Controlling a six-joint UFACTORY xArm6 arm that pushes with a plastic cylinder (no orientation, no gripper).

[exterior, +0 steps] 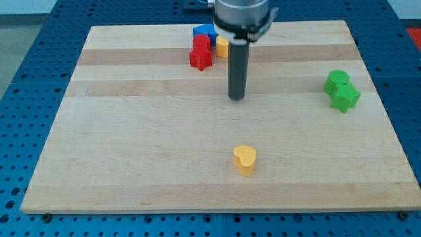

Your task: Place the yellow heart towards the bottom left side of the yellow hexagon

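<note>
The yellow heart lies alone on the wooden board, low and a little right of centre. The yellow hexagon sits near the view's top, partly hidden behind the rod, in a cluster with other blocks. My tip stands on the board well above the heart and below the hexagon, touching neither.
A red star-like block and a second red block sit left of the hexagon, with blue blocks above them. Two green blocks lie at the view's right. Blue perforated table surrounds the board.
</note>
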